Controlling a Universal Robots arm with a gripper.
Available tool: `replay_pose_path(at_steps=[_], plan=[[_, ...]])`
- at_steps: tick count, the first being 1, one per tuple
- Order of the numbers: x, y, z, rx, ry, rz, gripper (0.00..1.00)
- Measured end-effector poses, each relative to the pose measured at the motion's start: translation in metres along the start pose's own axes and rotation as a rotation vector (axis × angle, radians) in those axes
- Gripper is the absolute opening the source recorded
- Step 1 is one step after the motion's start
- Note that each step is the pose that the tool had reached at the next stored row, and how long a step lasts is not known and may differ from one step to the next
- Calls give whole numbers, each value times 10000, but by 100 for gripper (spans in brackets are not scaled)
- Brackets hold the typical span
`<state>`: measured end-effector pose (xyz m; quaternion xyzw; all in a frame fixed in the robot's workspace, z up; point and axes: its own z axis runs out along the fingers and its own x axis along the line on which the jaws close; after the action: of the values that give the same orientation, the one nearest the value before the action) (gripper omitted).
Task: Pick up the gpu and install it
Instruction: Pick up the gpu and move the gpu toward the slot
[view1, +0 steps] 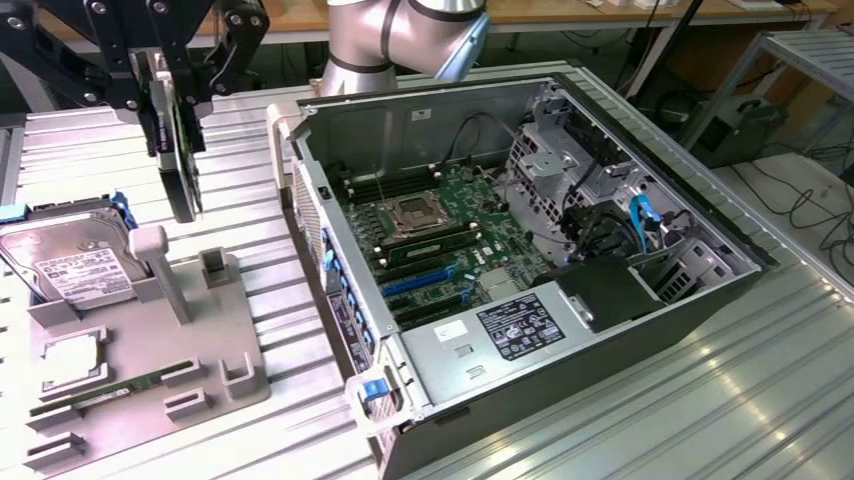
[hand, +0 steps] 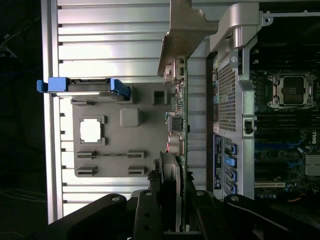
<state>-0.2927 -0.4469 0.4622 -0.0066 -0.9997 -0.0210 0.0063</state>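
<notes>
The gpu (view1: 178, 150) hangs edge-on above the grey holder tray (view1: 200, 350), at the exterior view's left of the open computer case (view1: 400, 120). My gripper (view1: 174, 70) is shut on its upper edge, one black finger on each side. In the wrist view the gpu (hand: 181, 107) appears as a thin green edge with its silver end bracket (hand: 182, 30) at the far end, held between the black fingers (hand: 147, 215) of my gripper (hand: 172, 200). It is lifted off the tray (hand: 130, 150) and sits just outside the case wall (hand: 227, 85).
The case lies on its side with the motherboard (view1: 441, 225) and its blue slots (view1: 420, 285) exposed. A hard drive (view1: 67, 265) with blue rails, a processor chip (view1: 67, 360) and a narrow memory stick (view1: 114, 392) rest on the tray. The ribbed metal table (view1: 667, 400) extends around them.
</notes>
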Motion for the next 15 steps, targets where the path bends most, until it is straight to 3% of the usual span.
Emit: replay_pose_path(at_steps=[15], plan=[[-186, 3, -3, 0, 0, 0, 27]])
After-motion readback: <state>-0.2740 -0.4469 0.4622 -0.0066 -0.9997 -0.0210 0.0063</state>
